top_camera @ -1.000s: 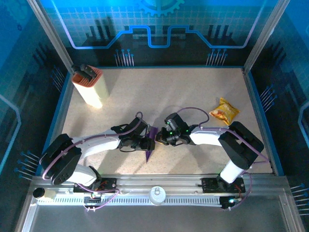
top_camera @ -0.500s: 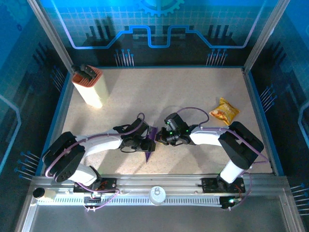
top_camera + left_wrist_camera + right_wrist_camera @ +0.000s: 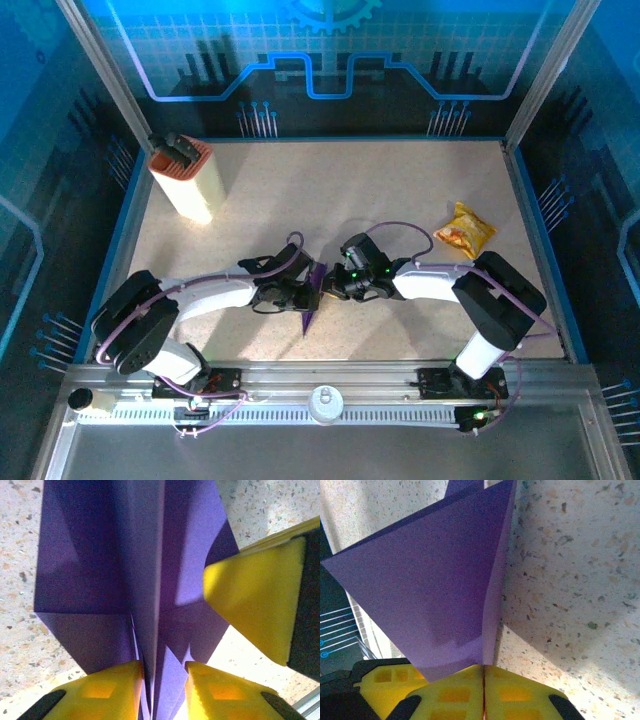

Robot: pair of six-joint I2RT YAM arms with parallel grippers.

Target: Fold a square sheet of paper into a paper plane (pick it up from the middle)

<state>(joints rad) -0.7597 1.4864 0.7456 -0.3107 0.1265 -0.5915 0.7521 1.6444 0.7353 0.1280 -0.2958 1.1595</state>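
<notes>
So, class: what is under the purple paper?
The speckled table shows on both sides of the paper. The patch directly beneath is covered by the paper itself, so whether it touches the table cannot be told.

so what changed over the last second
The left gripper edged toward the folded purple paper plane and narrowed its jaws about its centre fold; a firm grip is unclear. The right gripper stayed shut on it; the plane, cream-and-orange box and yellow snack packet stayed put.

paper plane (image 3: 312, 297) between left gripper (image 3: 301, 295) and right gripper (image 3: 333, 288).
</notes>
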